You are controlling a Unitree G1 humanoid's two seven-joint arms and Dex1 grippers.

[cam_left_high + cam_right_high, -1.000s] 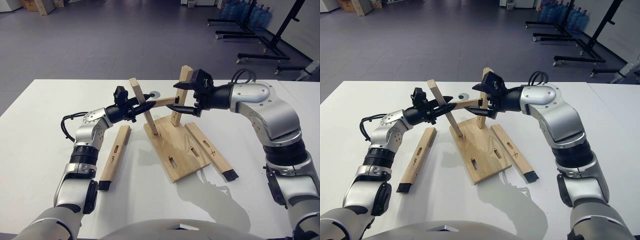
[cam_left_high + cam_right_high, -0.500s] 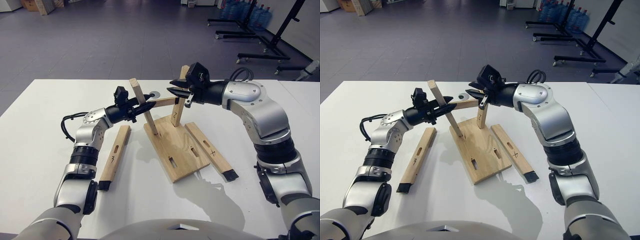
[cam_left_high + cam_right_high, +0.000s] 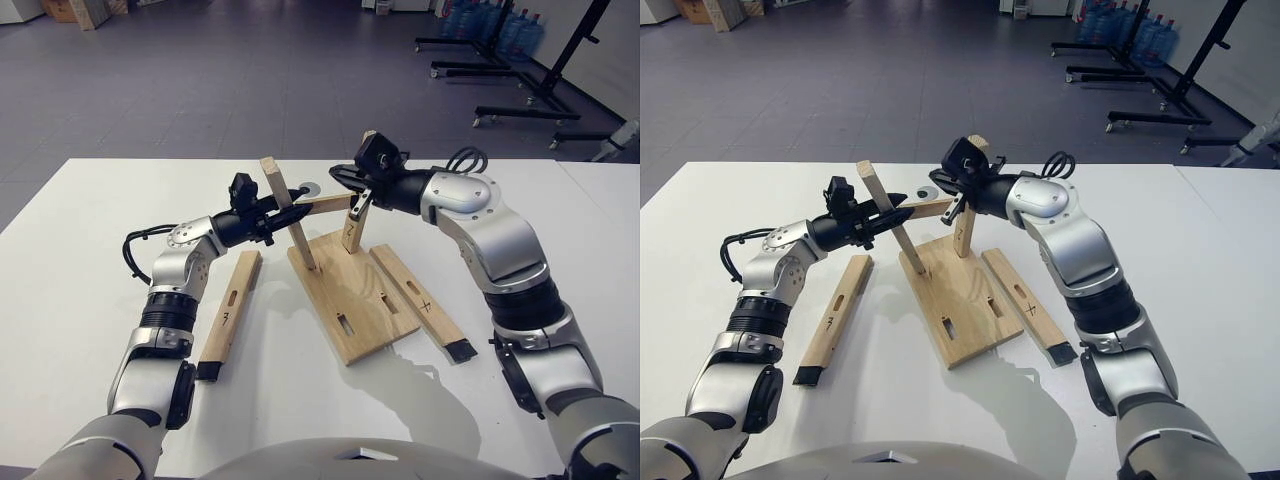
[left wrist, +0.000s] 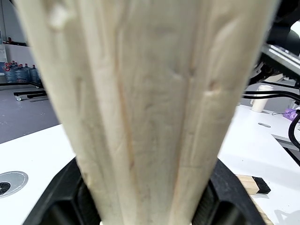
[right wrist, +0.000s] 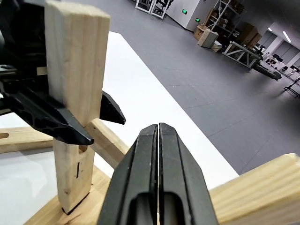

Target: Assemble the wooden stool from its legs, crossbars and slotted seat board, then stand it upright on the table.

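Note:
The slotted seat board [image 3: 352,305] lies flat mid-table with two legs standing in it. My left gripper [image 3: 300,213] is shut on the tilted left leg [image 3: 303,250], whose wood [image 4: 150,108] sits close between the fingers. A crossbar [image 3: 328,205] runs from that leg to the second leg [image 3: 352,232]. My right gripper [image 3: 340,178] is shut with nothing in it, hovering just above the crossbar beside the second leg's top; its closed fingertips [image 5: 158,131] point toward the held leg [image 5: 75,70].
Two loose legs lie flat on the white table [image 3: 80,260]: one [image 3: 230,310] left of the board, one [image 3: 420,300] right of it. A round grommet [image 3: 308,188] is set in the tabletop behind the assembly. Open table lies to the front and sides.
My right gripper has let go of the second leg, shut, and moved left and away from me to above the crossbar. The left arm and its leg have not moved.

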